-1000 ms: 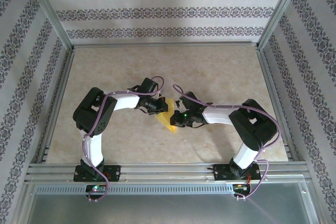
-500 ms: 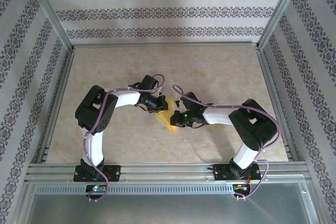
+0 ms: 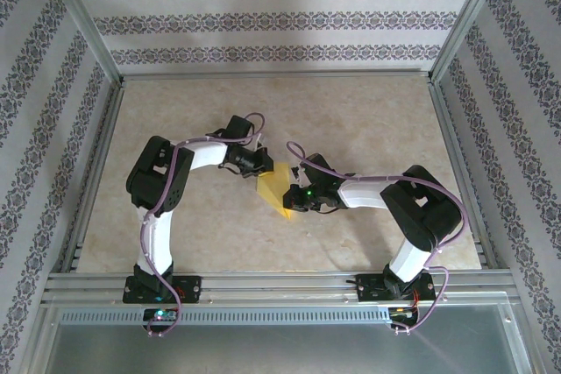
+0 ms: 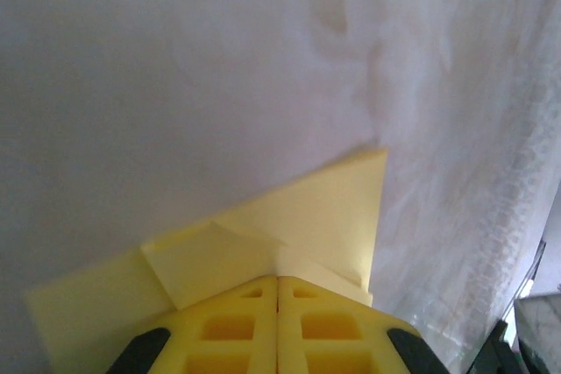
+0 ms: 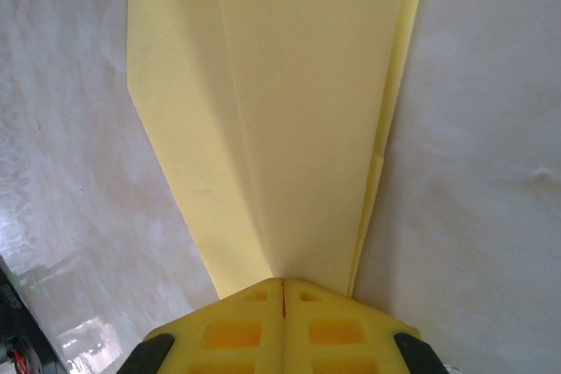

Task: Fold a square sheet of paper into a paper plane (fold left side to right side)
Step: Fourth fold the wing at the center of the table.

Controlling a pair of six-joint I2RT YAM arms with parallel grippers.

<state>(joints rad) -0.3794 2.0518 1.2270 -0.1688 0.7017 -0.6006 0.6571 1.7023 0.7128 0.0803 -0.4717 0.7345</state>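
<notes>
Mid-fold: creased yellow paper sheet [image 3: 274, 192] at table [image 3: 368, 120] centre.
We see left end effector [image 4: 278, 279] and right end effector [image 5: 282, 283] clenched, tips upon its ends; next, we judge, regrasp its left side.

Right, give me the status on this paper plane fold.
Done: the yellow paper already carries long creases and overlapping layers, tapering toward the right gripper. In hand: that gripper and the left gripper are both shut, tips at the paper; pinching or pressing, I cannot tell. Left: it looks broader than a finished dart, so final folds likely remain.
</notes>
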